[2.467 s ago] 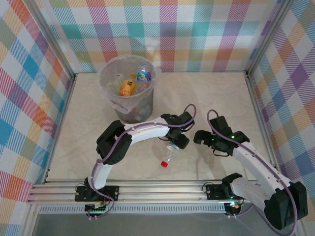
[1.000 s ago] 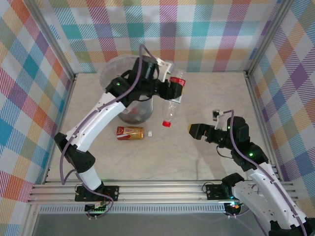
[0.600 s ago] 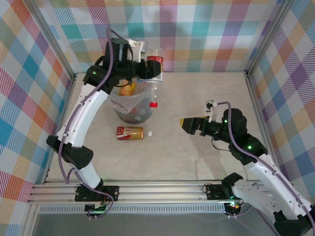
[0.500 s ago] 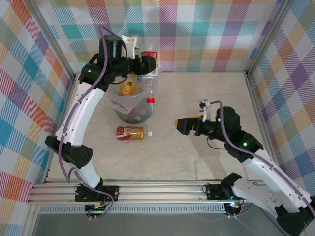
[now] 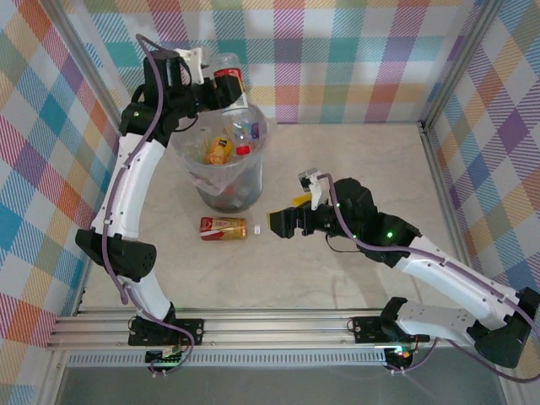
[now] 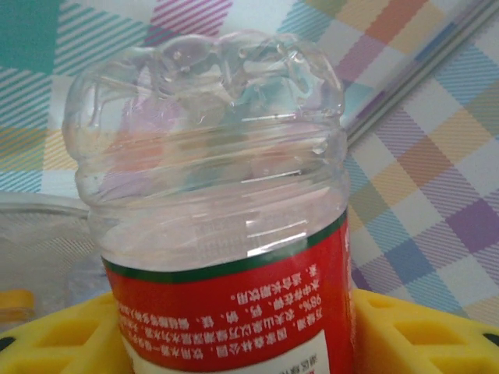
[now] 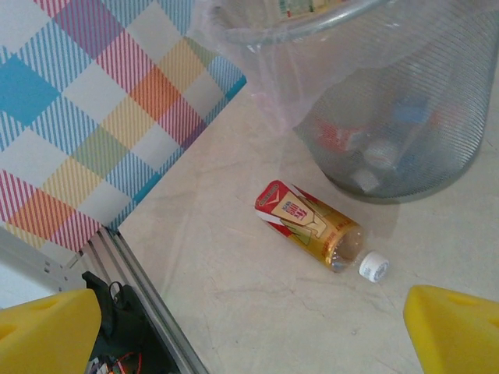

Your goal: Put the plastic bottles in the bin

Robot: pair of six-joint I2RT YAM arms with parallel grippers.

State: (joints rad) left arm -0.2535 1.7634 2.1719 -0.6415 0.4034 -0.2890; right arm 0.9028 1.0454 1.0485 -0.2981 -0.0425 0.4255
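Pastel plaid walls [image 5: 354, 51] on three sides, a pale marbled bench [image 5: 371, 169] between them, aluminium rails along its edges. At 11 o'clock on the bench, the bin [image 5: 221, 196], bag-lined, with several bottles inside, an orange bottle [image 5: 218, 150] among them. High over its rim, the left arm [image 5: 125, 186], left jaws pinching a red bottle [image 5: 226, 86] around the body, yellow pads [image 6: 405, 327] pressed to either side of the label, base up, red cap [image 5: 243, 150] pointing down into the bin's mouth. Ready for release, by the look of it; likely to fall straight in. Down on the bench, a gold bottle [image 5: 223, 228], lying flat just at 6 o'clock of the bin, long axis running 9 to 3, white cap [image 5: 255, 229] at the 3 o'clock end; screwed on or loose, cannot tell. Right jaws spread wide and empty, near that cap on its 3 o'clock side, facing 9, with the gold bottle straight ahead and end-on. Right arm [image 5: 439, 267] plainly the nearer of the two. Probably calls for a turn of the wrist or a descent from above, so as to close across the bottle's width, 12 to 6, rather than along its length.
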